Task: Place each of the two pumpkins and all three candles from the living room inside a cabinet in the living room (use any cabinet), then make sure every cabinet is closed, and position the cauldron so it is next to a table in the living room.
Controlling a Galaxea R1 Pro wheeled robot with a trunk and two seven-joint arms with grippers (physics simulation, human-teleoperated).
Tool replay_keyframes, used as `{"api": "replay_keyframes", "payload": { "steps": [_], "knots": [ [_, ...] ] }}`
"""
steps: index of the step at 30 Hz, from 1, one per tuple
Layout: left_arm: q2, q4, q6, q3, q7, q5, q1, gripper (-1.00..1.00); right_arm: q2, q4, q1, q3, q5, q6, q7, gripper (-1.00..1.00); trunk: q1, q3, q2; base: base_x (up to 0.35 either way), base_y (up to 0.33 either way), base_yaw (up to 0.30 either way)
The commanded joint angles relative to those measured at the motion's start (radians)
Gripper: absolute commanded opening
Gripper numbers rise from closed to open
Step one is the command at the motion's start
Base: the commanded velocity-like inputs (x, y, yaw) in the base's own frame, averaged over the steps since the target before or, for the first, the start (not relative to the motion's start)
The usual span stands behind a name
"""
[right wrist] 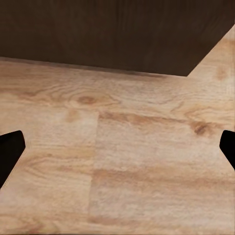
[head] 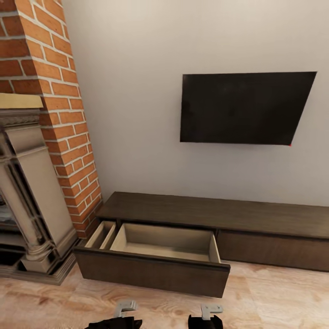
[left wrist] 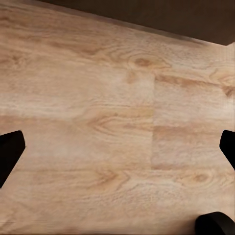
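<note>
We face the cabinet point(head: 214, 214), a long, low dark-brown unit standing on the floor point(head: 274, 297) against the grey wall point(head: 137, 114). Its left drawer point(head: 155, 269) is pulled out toward us, and its pale beige inside has nothing in it. Just to the left of that box we see a narrow side compartment point(head: 103, 235), also pale. The drawer front on the right point(head: 274, 251) is pushed in flush. A black TV point(head: 244, 109) hangs on the wall above the right part of the cabinet. A red brick chimney point(head: 55, 91) rises at the left, with a pale stone fireplace surround point(head: 32, 192) in front of it.

At the bottom edge of the head view our two grippers sit low over the light wood planks, just short of the pulled-out drawer front: the left gripper point(head: 124, 310) and the right gripper point(head: 209, 312). In each wrist view the dark fingertips point(left wrist: 10, 152) point(right wrist: 10, 149) stand wide apart at the edges of the picture with bare floor between them, so both jaws are open and hold nothing. The right wrist view also catches the dark wood of the drawer front point(right wrist: 112, 34).
</note>
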Motion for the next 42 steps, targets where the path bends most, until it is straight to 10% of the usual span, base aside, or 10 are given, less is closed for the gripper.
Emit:
{"api": "replay_keyframes", "payload": {
  "steps": [1, 42],
  "knots": [
    [0.000, 0.000, 0.003, -0.006, -0.001, 0.011, -0.001, 1.00, 0.000, -0.001, 0.000, 0.008, -0.010, -0.004, -0.005, 1.00, -0.004, 0.001, 0.007, 0.000, 0.000, 0.236],
    [-0.016, 0.000, 0.006, -0.006, 0.006, 0.012, -0.001, 1.00, 0.018, -0.001, 0.018, 0.010, -0.008, -0.005, -0.003, 1.00, -0.161, 0.086, 0.294, 0.000, 0.000, 0.236]
  ]
}}
